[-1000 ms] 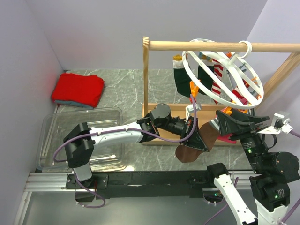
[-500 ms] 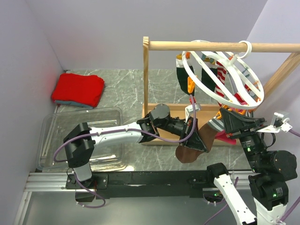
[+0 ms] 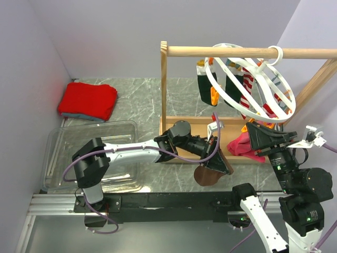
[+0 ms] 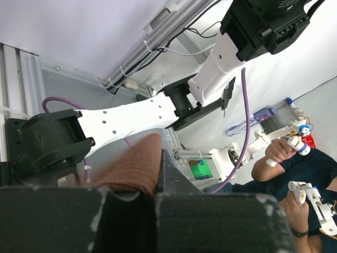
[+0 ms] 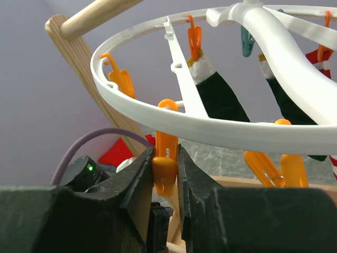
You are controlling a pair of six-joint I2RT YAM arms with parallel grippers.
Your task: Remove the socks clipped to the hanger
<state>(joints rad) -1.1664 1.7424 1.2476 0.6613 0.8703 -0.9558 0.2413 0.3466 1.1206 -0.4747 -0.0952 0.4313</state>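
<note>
Here's the white plastic ring-shaped hanger point(image 5: 226, 129), hooked by its top loop over the round wooden rail point(image 3: 221, 51) at the back right. Look at that rim: the right tool point(image 5: 164, 176) is clenched on a hanging orange clip point(image 5: 166, 137), with a finger pressed to each side of it. The clip sits on the near, lower edge of the ring.

Just past it hang the dark green socks point(image 5: 218, 97) with white and orange cuffs, pinned up by orange and teal clips along the spokes. From above, the red-and-white striped socks point(image 3: 244, 94) dangle inside the ring, right beside the green ones.

Now down low and forward of the frame. The left tool point(image 4: 152, 184) is closed tight on a brown knit sock end point(image 4: 138, 163), and the fabric bulges up between its fingers. From overhead that brown end hangs off the tool, apart from the hanger. Whether it brushes the grey-green marbled tabletop point(image 3: 137, 100) is hard to say from this angle.

A crumpled pink cloth point(image 3: 243, 146) lies on the base of the wooden frame, just beside the right tool. Over to the left sits a clear plastic bin point(image 3: 113, 125), with a folded red cloth point(image 3: 88, 100) beyond it in the far left corner.
</note>
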